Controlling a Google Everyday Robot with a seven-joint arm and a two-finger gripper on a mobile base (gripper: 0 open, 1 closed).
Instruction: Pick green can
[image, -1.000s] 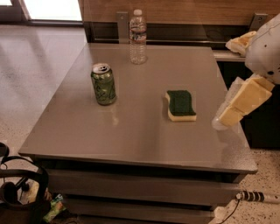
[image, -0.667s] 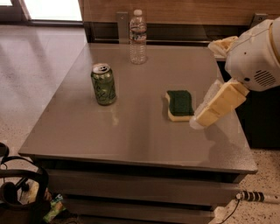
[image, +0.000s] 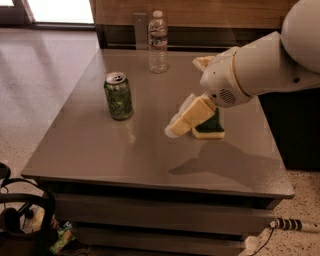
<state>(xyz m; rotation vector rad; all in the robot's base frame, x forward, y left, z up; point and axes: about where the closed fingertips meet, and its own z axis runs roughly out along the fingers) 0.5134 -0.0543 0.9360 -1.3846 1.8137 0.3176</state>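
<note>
- Grey table fills most of the camera view; wood-panelled wall behind it
- Green can upright on the tabletop, left of centre; silver pull-tab top, dark lettering on the side
- Clear water bottle upright near the far edge, well apart from the can
- Green-and-yellow sponge lies flat, right of centre, partly hidden by the gripper
- Gripper hangs over the table at the sponge's left edge, angled down toward the can, not touching it
- White arm enters from upper right; its shadow falls on the tabletop in front of the sponge
</note>
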